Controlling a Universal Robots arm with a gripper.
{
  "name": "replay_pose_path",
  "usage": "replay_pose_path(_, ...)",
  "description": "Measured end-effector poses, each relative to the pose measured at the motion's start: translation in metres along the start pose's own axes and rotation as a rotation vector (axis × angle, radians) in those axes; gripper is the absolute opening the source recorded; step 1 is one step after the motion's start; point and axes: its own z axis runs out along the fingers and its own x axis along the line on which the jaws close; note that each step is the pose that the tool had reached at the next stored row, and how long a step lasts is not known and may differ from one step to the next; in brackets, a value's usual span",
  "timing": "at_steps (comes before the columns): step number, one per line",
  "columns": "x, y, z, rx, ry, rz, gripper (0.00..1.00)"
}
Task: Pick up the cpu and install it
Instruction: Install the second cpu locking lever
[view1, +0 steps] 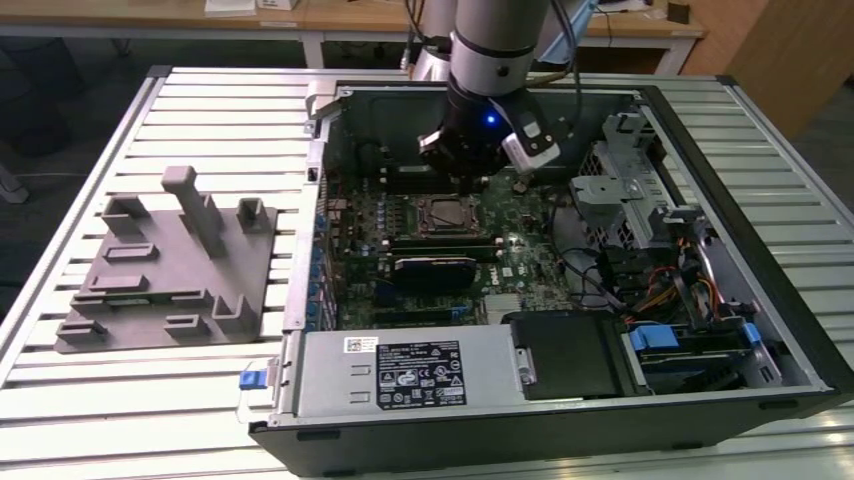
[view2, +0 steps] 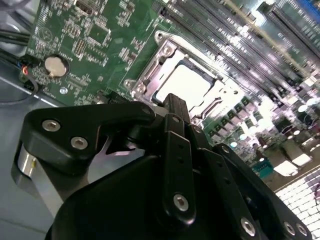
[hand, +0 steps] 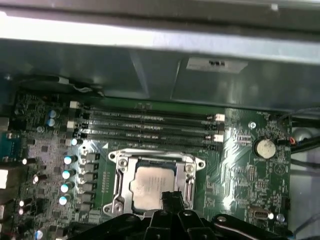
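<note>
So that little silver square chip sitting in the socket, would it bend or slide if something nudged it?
The cpu looks like a flat plate with a metal top, so probably stiff, not floppy. It lies inside the metal socket frame, which likely stops sideways sliding. Its smooth, shiny top suggests a pinching gripper could slip on it.

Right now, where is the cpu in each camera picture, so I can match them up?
Exterior view: the cpu sits in its socket on the motherboard, just below the pincer.
Second wrist view: the cpu lies inside the metal socket frame, beyond the pincer's tips.
First wrist view: the cpu lies in the frame, beside the pincer's tip.
Shared landmark: the socket frame.
</note>
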Motion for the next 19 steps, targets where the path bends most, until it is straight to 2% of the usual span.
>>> replay_pose_path(10,0.0017,-0.0241,-0.0022,0.0,0.0,0.0,0.11)
replay_pose_path(16,0.0086,-0.0269,-0.0021,0.0,0.0,0.0,0.11)
replay_pose_path(19,0.0123,-0.0315,-0.0022,0.0,0.0,0.0,0.11)
